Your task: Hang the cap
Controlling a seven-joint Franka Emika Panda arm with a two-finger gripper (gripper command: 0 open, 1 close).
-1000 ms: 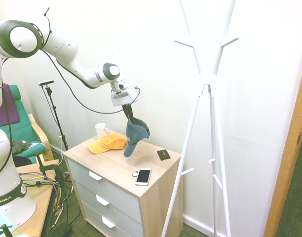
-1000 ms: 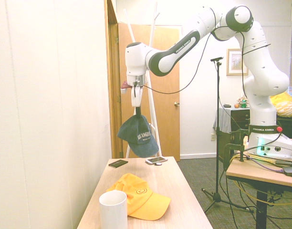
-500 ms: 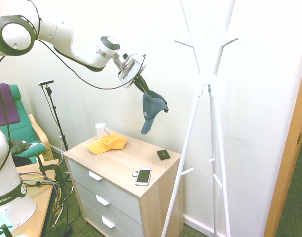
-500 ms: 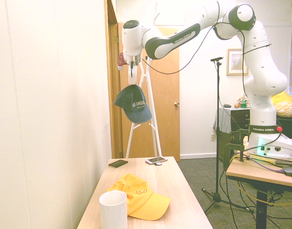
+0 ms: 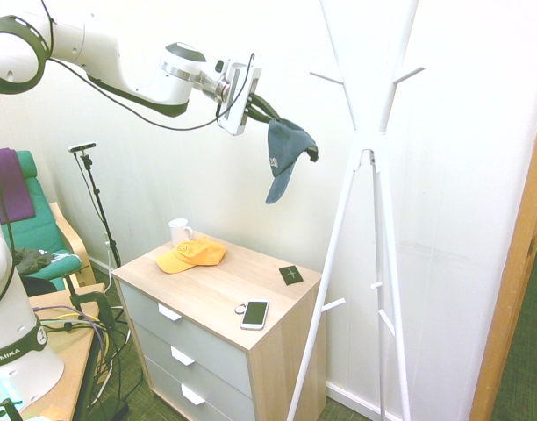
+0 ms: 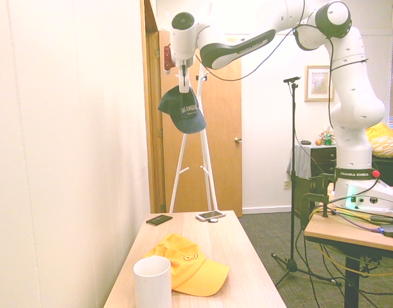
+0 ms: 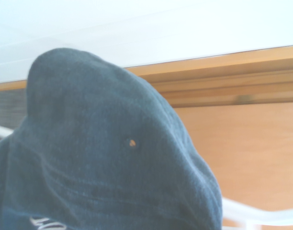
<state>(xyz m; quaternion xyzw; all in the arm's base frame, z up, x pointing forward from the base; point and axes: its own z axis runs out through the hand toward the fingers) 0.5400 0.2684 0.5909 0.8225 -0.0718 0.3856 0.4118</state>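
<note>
The dark teal-navy cap [image 5: 286,153] hangs in the air high above the dresser, its brim pointing down and white lettering on its front [image 6: 183,110]. My gripper [image 5: 258,107] is shut on the cap's back edge, with the wrist turned sideways toward the white coat stand [image 5: 367,140]. The cap sits left of the stand's pegs, apart from them. In the wrist view the cap's crown [image 7: 108,158] fills most of the picture, with a wooden door frame behind it.
On the wooden dresser top [image 5: 220,289] lie a yellow-orange cap [image 5: 191,254], a white mug [image 5: 179,231], a phone [image 5: 254,313] and a small dark card [image 5: 290,274]. A green chair [image 5: 36,228] stands at the left. A wooden door [image 6: 216,128] is behind the stand.
The arm has lifted the cap from just above the dresser to well above it and swung it toward the coat stand. The wrist has rotated sideways. The grip stayed shut.
</note>
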